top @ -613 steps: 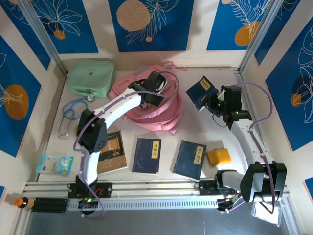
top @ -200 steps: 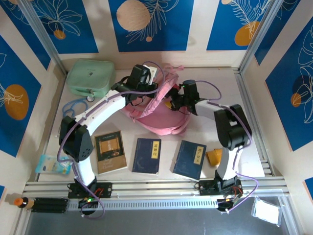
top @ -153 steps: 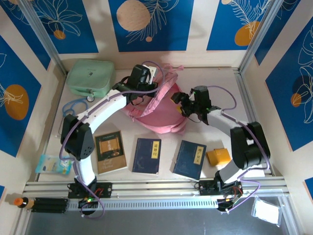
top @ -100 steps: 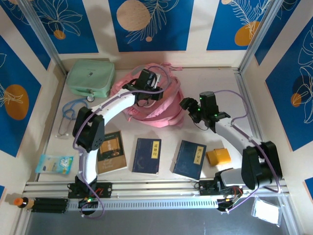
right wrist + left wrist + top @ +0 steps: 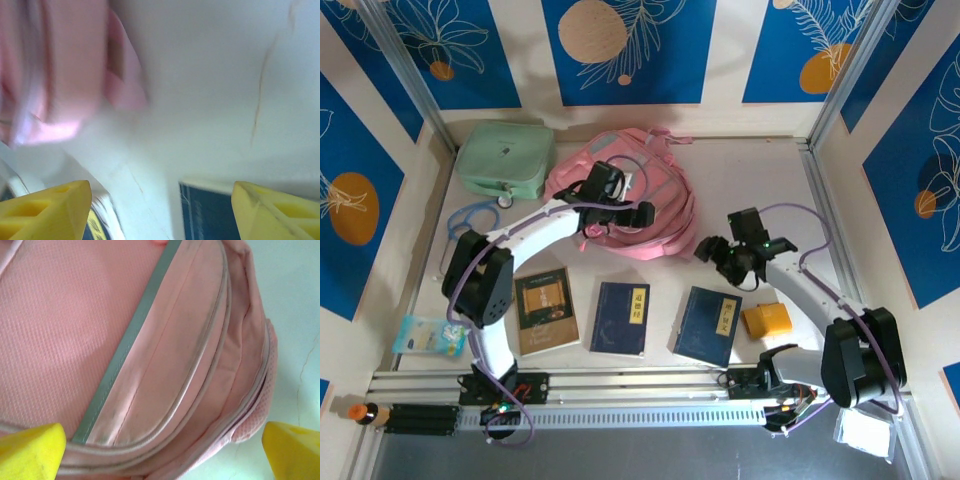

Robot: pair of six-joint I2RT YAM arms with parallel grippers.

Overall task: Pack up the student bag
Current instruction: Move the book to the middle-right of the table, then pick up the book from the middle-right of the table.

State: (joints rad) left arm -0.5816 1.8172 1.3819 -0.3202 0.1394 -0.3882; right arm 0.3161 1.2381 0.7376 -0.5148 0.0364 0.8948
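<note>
While both jaws stand spread, student bag [image 5: 665,192] lies slumped: pink, grey strip.

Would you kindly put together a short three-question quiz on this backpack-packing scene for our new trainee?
1. True or false: the left fingers are shut on the backpack.
2. How many books lie in the near row on the table?
3. What sits in the table's far-left corner? A a book; B the green case; C the backpack.
Key: 1 false, they stand wide open; 2 three; 3 B.
</note>
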